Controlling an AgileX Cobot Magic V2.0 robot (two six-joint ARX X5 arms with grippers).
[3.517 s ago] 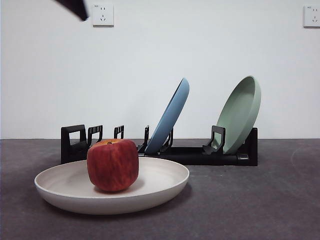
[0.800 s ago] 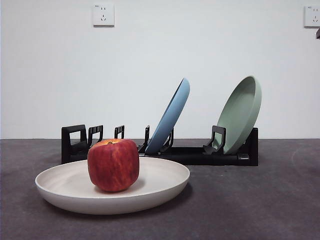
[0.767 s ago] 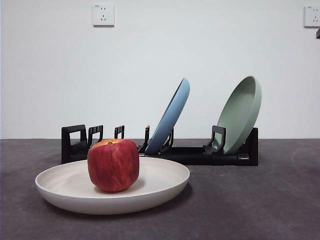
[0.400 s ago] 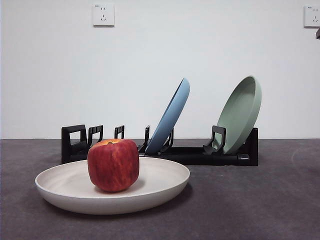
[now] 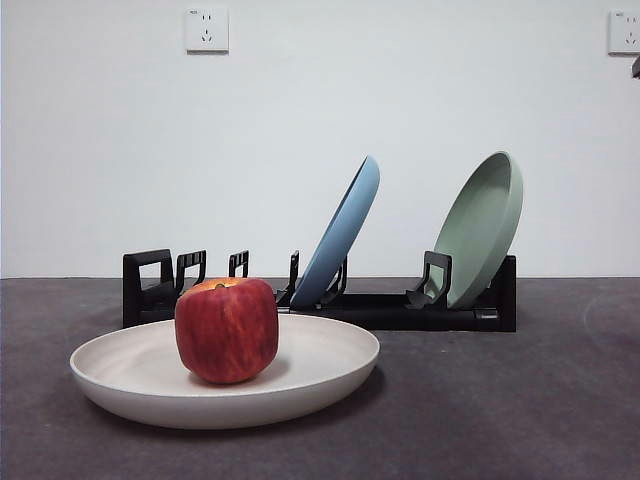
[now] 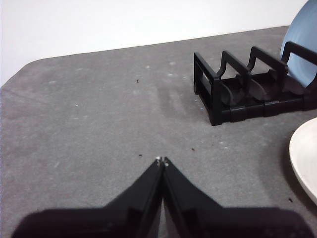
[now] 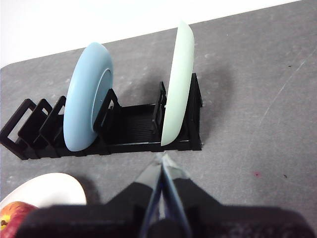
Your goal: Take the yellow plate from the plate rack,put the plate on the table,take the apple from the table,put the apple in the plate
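The cream yellow plate (image 5: 225, 385) lies flat on the dark grey table (image 5: 500, 400) in front of the black plate rack (image 5: 400, 308). The dark red apple (image 5: 227, 330) stands upright in the plate, near its middle. In the left wrist view my left gripper (image 6: 161, 161) is shut and empty above bare table, with the rack's handle end (image 6: 233, 89) and the plate's rim (image 6: 304, 161) beyond it. In the right wrist view my right gripper (image 7: 161, 161) is shut and empty above the table in front of the rack (image 7: 129, 126); the plate (image 7: 47, 188) and apple (image 7: 12, 214) show at a corner.
A blue plate (image 5: 340, 235) and a sage-green plate (image 5: 482, 228) lean in the rack's slots. A black arm tip (image 5: 635, 67) shows at the front view's right edge. Two wall sockets (image 5: 206, 29) hang on the white wall behind.
The black arm tip at the front view's top left 3.7 s ago has left the view. The plate, apple and rack have not moved over the last second.
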